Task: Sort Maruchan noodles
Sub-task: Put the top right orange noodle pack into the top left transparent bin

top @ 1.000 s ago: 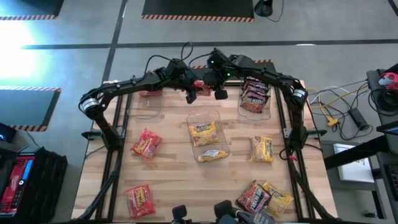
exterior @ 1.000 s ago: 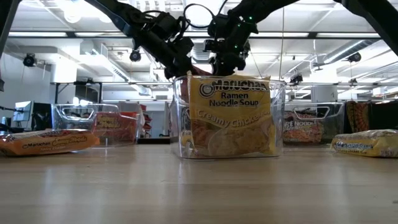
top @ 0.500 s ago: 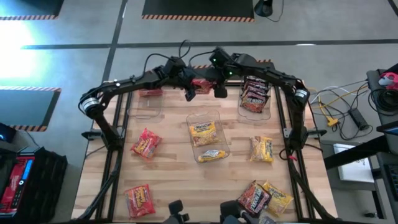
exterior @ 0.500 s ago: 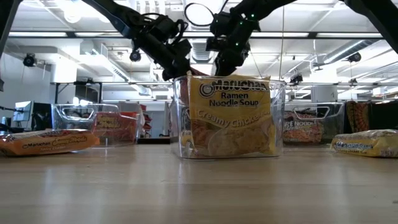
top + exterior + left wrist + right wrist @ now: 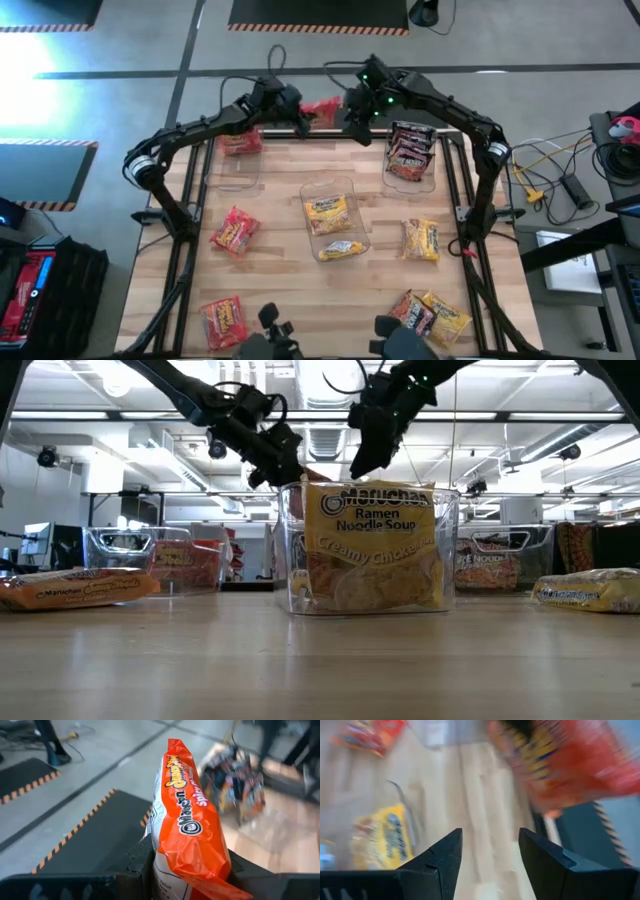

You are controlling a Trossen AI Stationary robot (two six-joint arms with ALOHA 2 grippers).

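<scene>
Clamped in my left end effector [image 5: 187, 870] is a red packet [image 5: 187, 820] of Maruchan noodles, gripped across its flat faces so it stands on edge and juts forward, print readable along its side. I carry it high over the far edge of the table [image 5: 290, 255], well above everything else, which in my judgement keeps it from snagging the bin walls while I swing it toward where the reds belong. The likely target is the clear bin at the far left [image 5: 238, 160], where another red packet [image 5: 241, 145] already lies.

My right end effector [image 5: 487, 852] hangs just beside the carried packet with its fingers spread and nothing between them, so it is free; it looks placed there for a hand-over, and I judge its part of that step to be over. Below it sits the far-right bin [image 5: 412, 160] stacked with dark packets [image 5: 410, 152], and the centre bin [image 5: 370, 550] holds yellow Creamy Chicken packets [image 5: 375, 545], so each colour has its own container.

Loose packets remain on the table: two red ones on the left [image 5: 234, 232] [image 5: 224, 322], a yellow one on the right [image 5: 421, 240], and a dark-and-yellow pair near the front [image 5: 425, 315]. Sorting is, by my estimate, roughly halfway.
</scene>
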